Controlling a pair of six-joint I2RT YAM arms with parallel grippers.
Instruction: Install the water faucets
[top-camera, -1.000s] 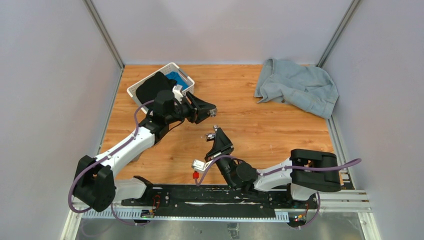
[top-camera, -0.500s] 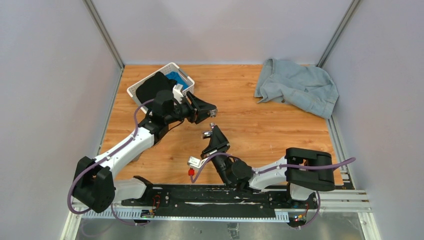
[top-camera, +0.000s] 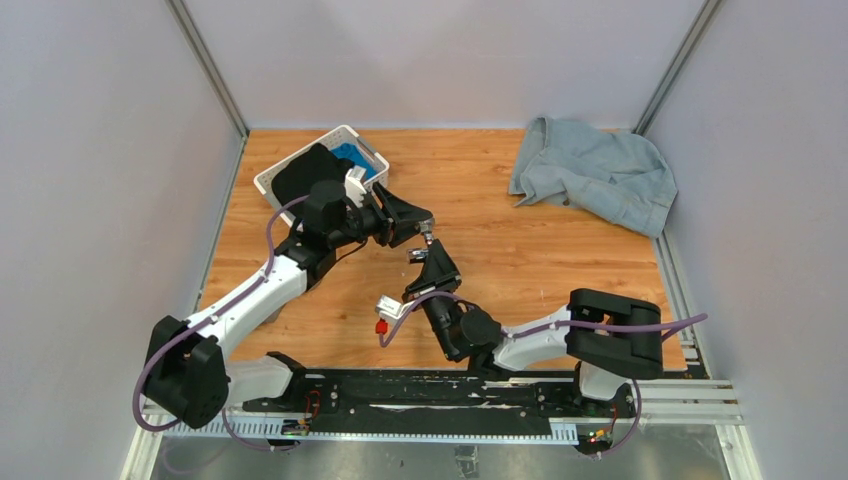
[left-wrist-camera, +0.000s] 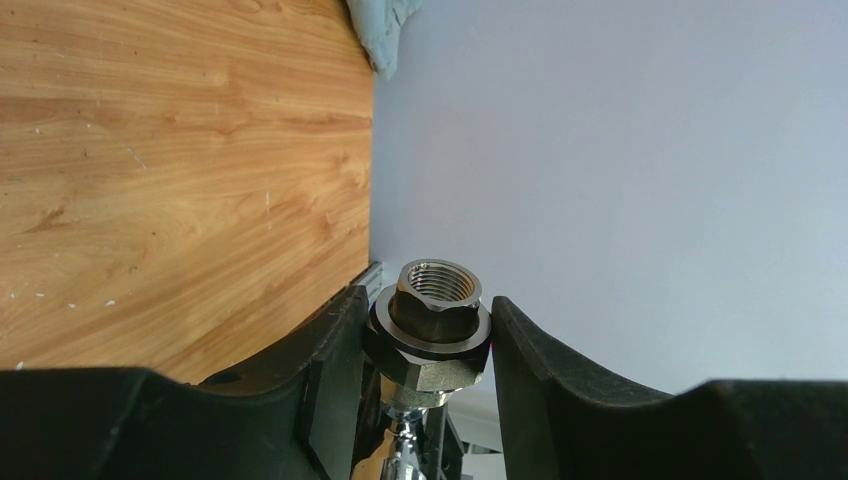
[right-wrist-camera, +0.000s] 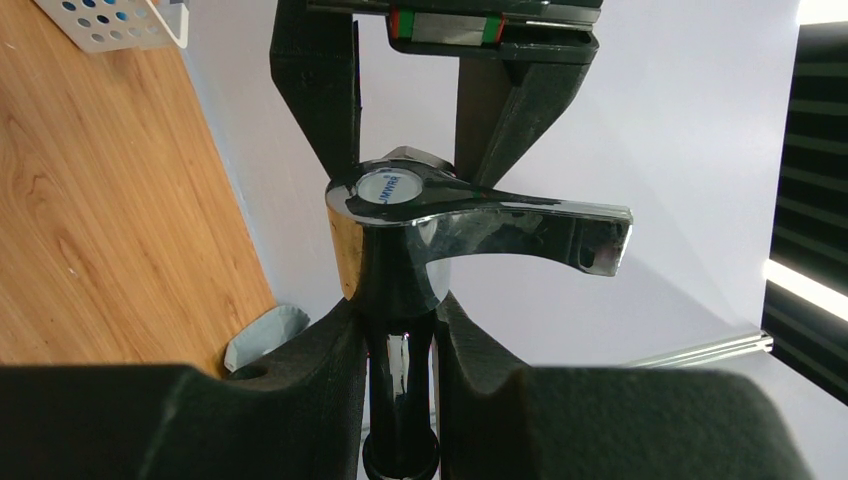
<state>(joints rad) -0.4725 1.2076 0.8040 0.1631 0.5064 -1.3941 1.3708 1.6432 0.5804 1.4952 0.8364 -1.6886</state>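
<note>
Here, your left gripper pinches the nut, threaded mouth outward; your right gripper clamps the tap by its stem. Both parts aloft over the table, near each other.

Beneath me lay an orange-brown wooden tabletop, evenly lit, closed in by plain pale lilac-grey walls with aluminium posts in the far corners. A crumpled blue denim cloth sat upper right, a white perforated basket upper left, a black rail along the bottom.
</note>
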